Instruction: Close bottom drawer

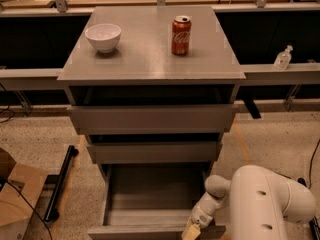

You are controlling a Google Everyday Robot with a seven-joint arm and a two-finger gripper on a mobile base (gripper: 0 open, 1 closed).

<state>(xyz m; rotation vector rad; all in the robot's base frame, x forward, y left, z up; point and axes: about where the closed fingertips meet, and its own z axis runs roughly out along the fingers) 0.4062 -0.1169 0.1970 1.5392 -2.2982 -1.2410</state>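
The bottom drawer (150, 199) of the grey cabinet is pulled far out, its empty grey box open to view and its front panel (140, 232) at the lower edge of the camera view. My gripper (191, 231) is at the right end of that front panel, at the bottom edge of the view, with the white arm (265, 204) behind it on the right. The top drawer (152, 118) and middle drawer (154, 152) stand slightly out.
A white bowl (103, 36) and a red soda can (181, 35) stand on the cabinet top (150, 59). A cardboard box (15, 199) and a black bar (59, 184) lie on the floor at left. A clear bottle (282, 58) rests on the right ledge.
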